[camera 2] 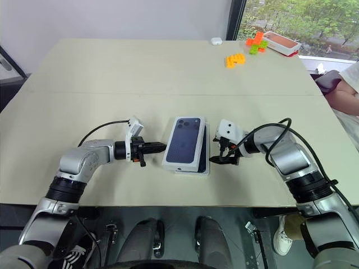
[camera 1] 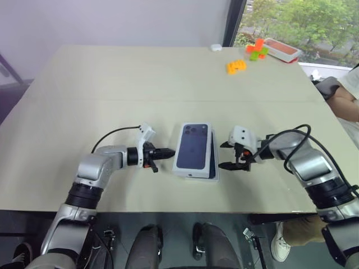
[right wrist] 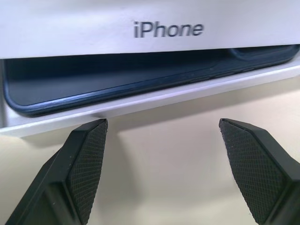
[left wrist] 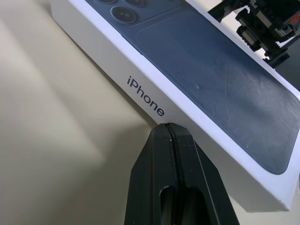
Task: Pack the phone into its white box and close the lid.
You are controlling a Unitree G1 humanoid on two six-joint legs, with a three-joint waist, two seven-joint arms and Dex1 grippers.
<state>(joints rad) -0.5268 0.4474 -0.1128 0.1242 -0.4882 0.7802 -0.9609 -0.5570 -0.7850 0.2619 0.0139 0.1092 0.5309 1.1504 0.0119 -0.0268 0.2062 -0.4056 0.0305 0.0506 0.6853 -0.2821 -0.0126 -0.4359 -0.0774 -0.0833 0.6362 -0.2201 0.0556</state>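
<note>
The place looks like an office or a lab room. A wide pale table [camera 1: 168, 78] stands by a plain white wall [camera 1: 112, 22] and a large window [camera 1: 297, 19] with trees outside, bright toy blocks [camera 1: 247, 56] lie at its far end, and a seated person's arm [camera 1: 342, 103] shows alongside.

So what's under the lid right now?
The lid sits askew over the white box, not seated. On its right side the gap shows the phone lying in the tray. The rest of the phone and the box floor are covered.
</note>
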